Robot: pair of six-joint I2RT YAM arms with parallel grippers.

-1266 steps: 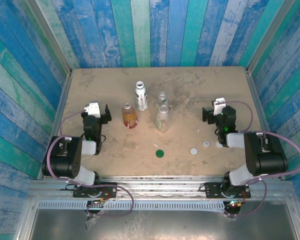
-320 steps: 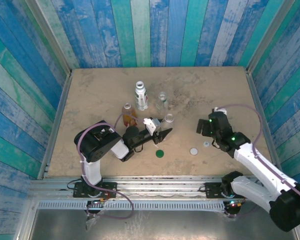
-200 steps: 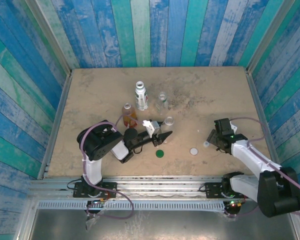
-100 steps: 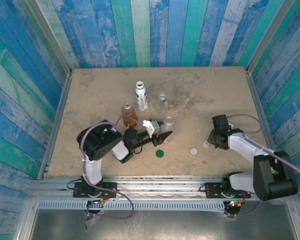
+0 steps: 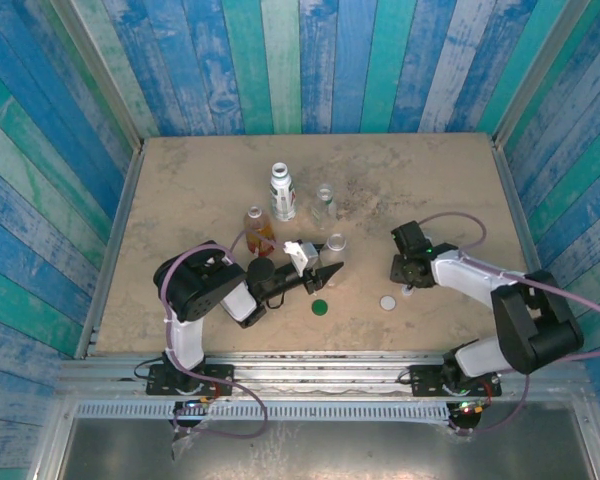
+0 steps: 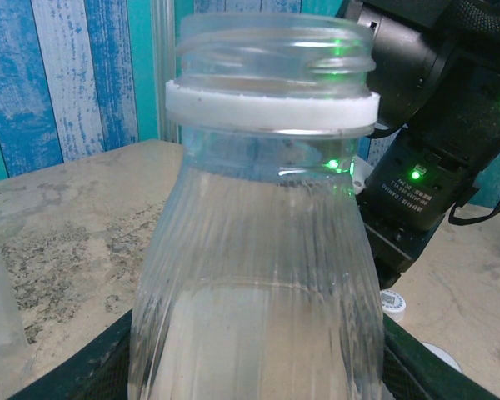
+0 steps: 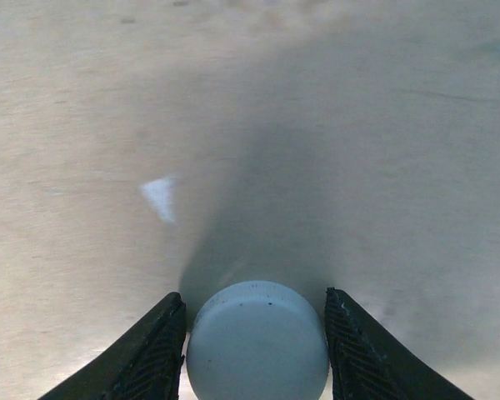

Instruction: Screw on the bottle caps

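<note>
My left gripper (image 5: 330,268) is shut on the ribbed body of a clear bottle (image 5: 335,248), which stands upright, its open mouth ringed in white (image 6: 271,104). My right gripper (image 5: 407,285) is low over the table at centre right. Its fingers (image 7: 154,350) are on both sides of a pale grey bottle cap (image 7: 257,342), but it is opening, not shut on that cap. A dark green cap (image 5: 320,307) and a white cap (image 5: 387,301) lie loose between the arms. The amber bottle (image 5: 257,230), white-labelled bottle (image 5: 282,192) and small clear bottle (image 5: 325,200) stand uncapped behind.
The sandy table (image 5: 200,180) is walled by blue and green planks (image 5: 310,60) on three sides. A small white scrap (image 7: 160,197) lies on the surface ahead of the right fingers. The right arm's body (image 6: 433,158) sits just behind the held bottle.
My right gripper has come down to the table around the pale cap. The left arm has moved in and closed on its clear bottle.
</note>
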